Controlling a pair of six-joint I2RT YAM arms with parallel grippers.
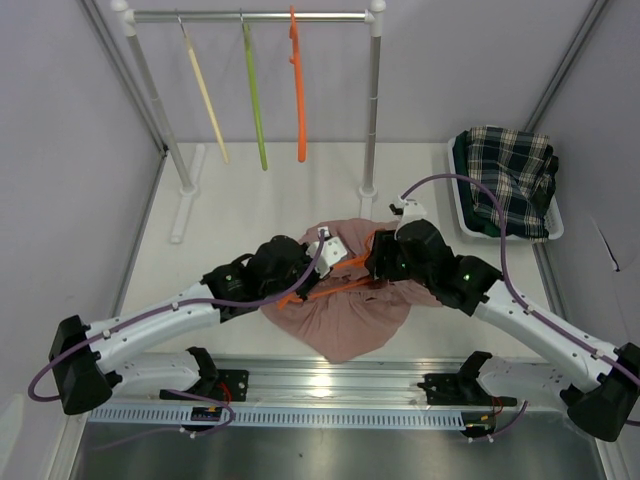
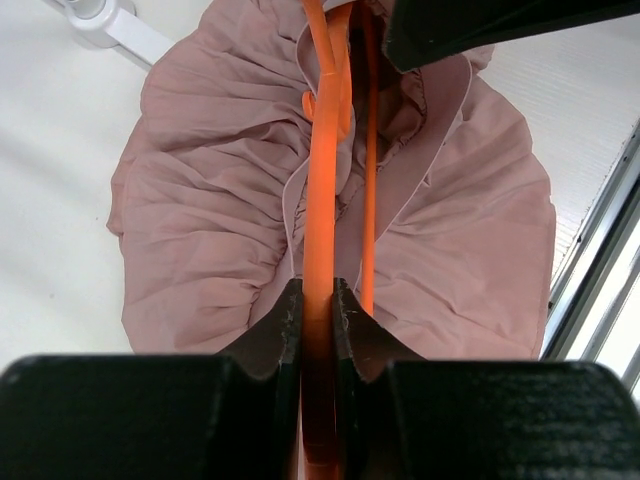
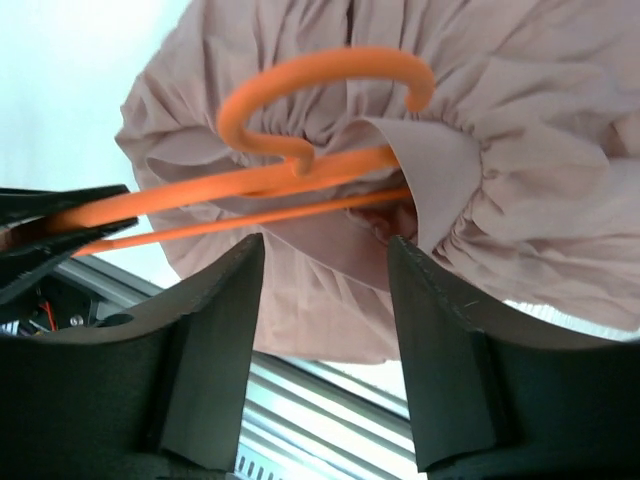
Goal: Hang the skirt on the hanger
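A dusty pink skirt [image 1: 345,315] lies bunched on the table between the two arms. An orange hanger [image 1: 335,282] lies across it, one arm tucked under the skirt's waistband [image 3: 440,165]; its hook [image 3: 320,95] shows in the right wrist view. My left gripper [image 2: 318,300] is shut on the orange hanger's bar [image 2: 322,180] at its left end. My right gripper [image 3: 325,255] is open and empty, just above the skirt [image 3: 330,270] near the hanger's hook; it shows from above in the top view [image 1: 385,262].
A rail [image 1: 250,16] at the back holds a cream hanger [image 1: 205,95], a green hanger [image 1: 255,95] and an orange hanger [image 1: 298,85]. A white basket [image 1: 555,225] with plaid cloth [image 1: 505,175] stands at the right. The metal rail [image 1: 330,385] runs along the near edge.
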